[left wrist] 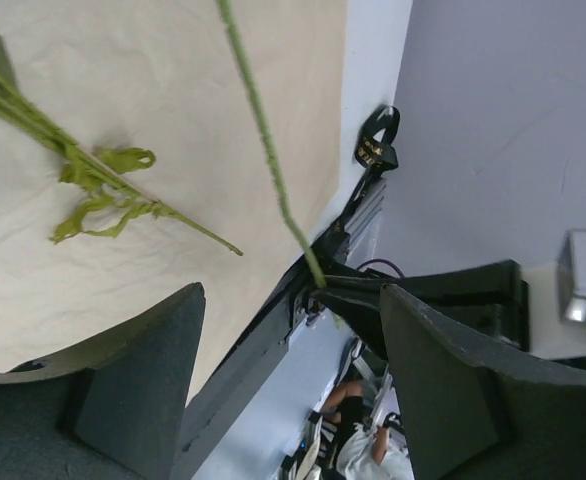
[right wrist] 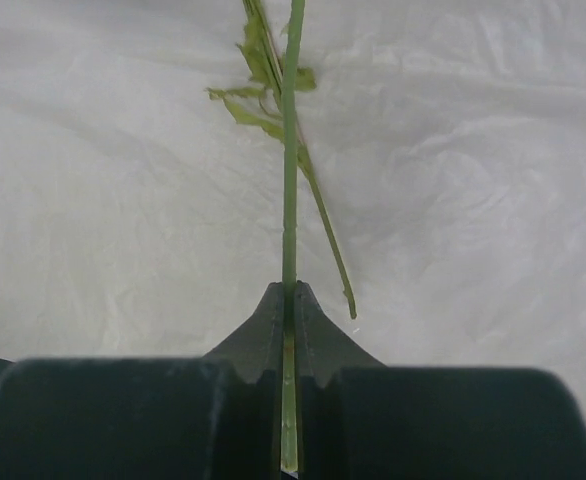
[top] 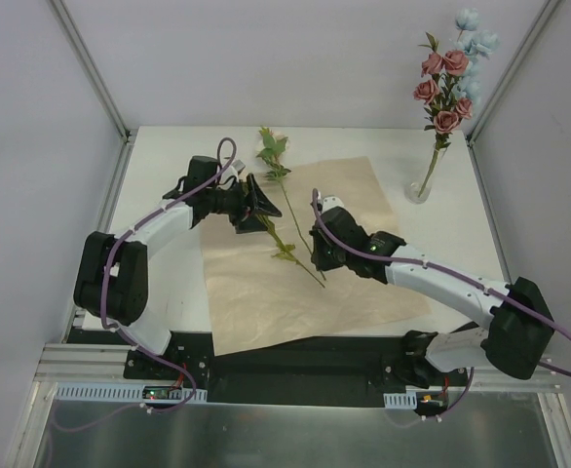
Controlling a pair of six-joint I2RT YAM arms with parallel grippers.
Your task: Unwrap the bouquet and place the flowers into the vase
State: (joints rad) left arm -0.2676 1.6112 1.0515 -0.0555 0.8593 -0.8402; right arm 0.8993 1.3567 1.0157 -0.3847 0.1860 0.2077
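Near the middle of the tan kraft paper sheet (top: 266, 312), which lies flat and creased on the white counter (top: 169, 156), the right fingers (right wrist: 253, 350) are pressed together on a thin green flower stem (right wrist: 291, 150). They pinch it close to its cut end. From that grip the stem runs straight toward the sheet's far edge, and its leafy top lies just past that edge on the bare counter.

A second green stem (right wrist: 323, 230), with a few limp leaves midway along it, lies flat on the sheet just beside the held one and crosses under it at a slant.

Over the sheet's far left part the left fingers (left wrist: 143, 380) are spread wide, above the upper end of that second stem; whether they touch it I cannot tell.

Well beyond the sheet's far right corner stands the small clear glass vase (top: 420, 187), upright on the counter and apart from the paper. It carries dusty-pink roses and pale blue blossoms (top: 446, 88) on long green stems.

Off the sheet's edge, at the counter's rim, sits a black part of the right arm, near its base, with gold lettering (left wrist: 376, 140).
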